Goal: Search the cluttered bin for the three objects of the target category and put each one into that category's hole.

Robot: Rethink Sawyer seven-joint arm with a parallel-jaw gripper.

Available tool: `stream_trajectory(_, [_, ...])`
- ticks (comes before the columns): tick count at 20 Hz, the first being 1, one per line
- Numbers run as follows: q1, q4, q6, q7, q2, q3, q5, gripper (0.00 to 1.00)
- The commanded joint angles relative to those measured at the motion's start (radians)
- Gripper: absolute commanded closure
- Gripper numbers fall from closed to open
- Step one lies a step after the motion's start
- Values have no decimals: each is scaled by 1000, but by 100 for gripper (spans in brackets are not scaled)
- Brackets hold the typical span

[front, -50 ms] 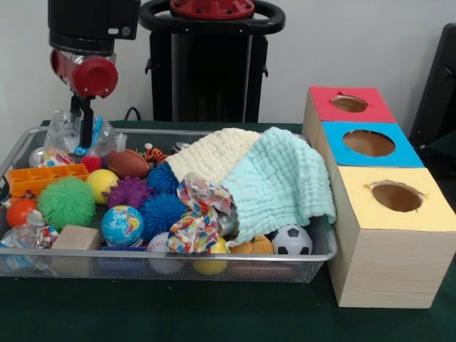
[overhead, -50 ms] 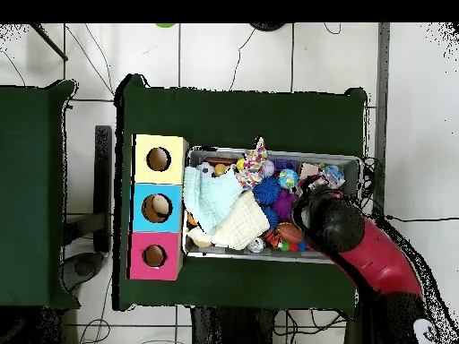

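One gripper [front, -50 ms: 85, 139], grip state indiscernible, above wire bin [front, -50 ms: 313, 256]; beside it one football [front, -50 ms: 127, 163], two cloths [front, -50 ms: 278, 182] beyond, three-holed box [front, -50 ms: 388, 235].

Cloths [front, -50 ms: 263, 174] hiding toys beneath, tool [front, -50 ms: 85, 139] tips visible above clutter, grip unclear

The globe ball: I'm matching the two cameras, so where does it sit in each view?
Front view: globe ball sits near the bin's front left, beside the wooden block.
Overhead view: globe ball lies right of centre, near the bin's upper edge.
Shared landmark: the mint cloth, at the bin's end nearest the box of holes.
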Motion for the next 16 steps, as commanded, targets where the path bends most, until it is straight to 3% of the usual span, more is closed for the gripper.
stream_trajectory(1, [10, 134, 61, -27, -93, 149, -84, 100])
stream_trajectory(5, [30, 149, 59, -26, -123, 162, -118, 100])
stream_trajectory(9, [49, 174, -22, 4, -125, 184, -154, 100])
stream_trajectory(16, [45, 168, 15, 1, -125, 230, -168, 100])
